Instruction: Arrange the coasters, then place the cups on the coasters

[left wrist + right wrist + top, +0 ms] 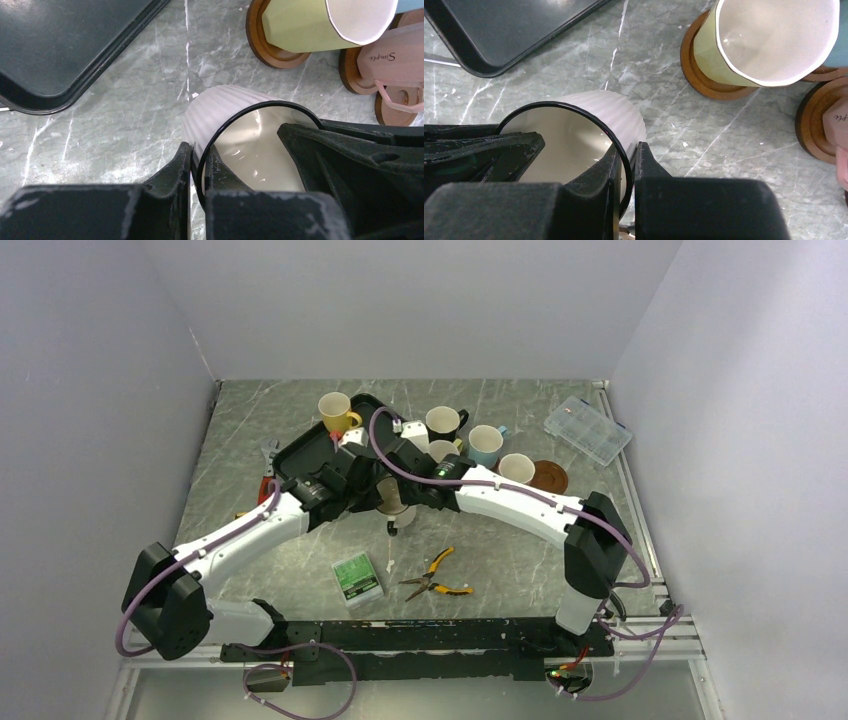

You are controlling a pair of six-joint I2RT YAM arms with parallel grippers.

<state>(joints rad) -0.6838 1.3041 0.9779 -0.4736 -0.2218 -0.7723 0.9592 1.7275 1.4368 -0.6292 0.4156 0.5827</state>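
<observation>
A cream-white ribbed cup (394, 502) with a black rim is held between both arms, just off the black tray's corner. My left gripper (200, 161) is shut on the cup's (220, 107) rim, one finger inside and one outside. My right gripper (628, 155) is shut on the opposite side of the same cup's (609, 112) rim. A yellow-green cup (769, 35) stands on a brown coaster (704, 82). A pink cup (395, 57) rests over other coasters (352, 75). A yellow-orange cup (337, 412) sits at the tray's far corner. A black cup (443, 423) and a light blue cup (486, 443) stand behind. One bare coaster (552, 477) lies at the right.
The black tray (305, 450) lies at the back left, close to the held cup. A clear plastic organiser box (588, 430) sits at the back right. Yellow-handled pliers (435, 575) and a small green box (357, 577) lie on the marble table in front of the arms.
</observation>
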